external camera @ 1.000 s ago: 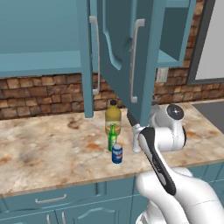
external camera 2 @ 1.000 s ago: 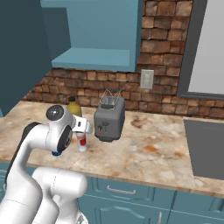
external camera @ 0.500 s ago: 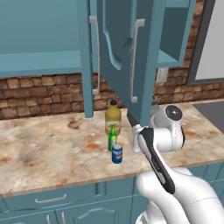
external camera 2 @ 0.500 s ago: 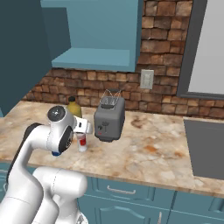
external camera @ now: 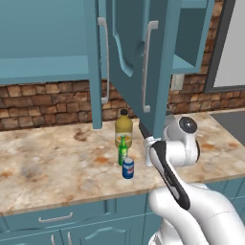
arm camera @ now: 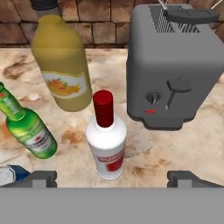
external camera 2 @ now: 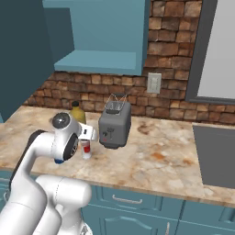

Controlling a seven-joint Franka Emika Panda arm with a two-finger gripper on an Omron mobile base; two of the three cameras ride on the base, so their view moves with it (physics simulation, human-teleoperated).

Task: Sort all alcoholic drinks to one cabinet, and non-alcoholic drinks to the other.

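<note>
In the hand view my gripper (arm camera: 114, 178) is open, its two dark fingertips (arm camera: 41, 178) wide apart at the bottom. Just beyond them, centred between them, stands a white bottle (arm camera: 106, 142) with a red cap and red label, untouched; it also shows as the white bottle (external camera 2: 86, 149). The slim green bottle (arm camera: 28, 127) leans at the left, and a corner of the blue can (arm camera: 11, 174) shows below it. The big yellow juice bottle (arm camera: 61, 65) stands behind. On the counter the juice bottle (external camera: 124, 127), green bottle (external camera: 123, 150) and blue can (external camera: 128, 168) line up left of my arm.
A grey toaster (arm camera: 175, 65) stands close right of the white bottle, also seen as the toaster (external camera 2: 114, 126). Open blue cabinet doors (external camera: 143, 57) hang over the counter, and an open cabinet shelf (external camera 2: 101, 62) is above the toaster. A dark appliance top (external camera 2: 215, 156) lies at the right.
</note>
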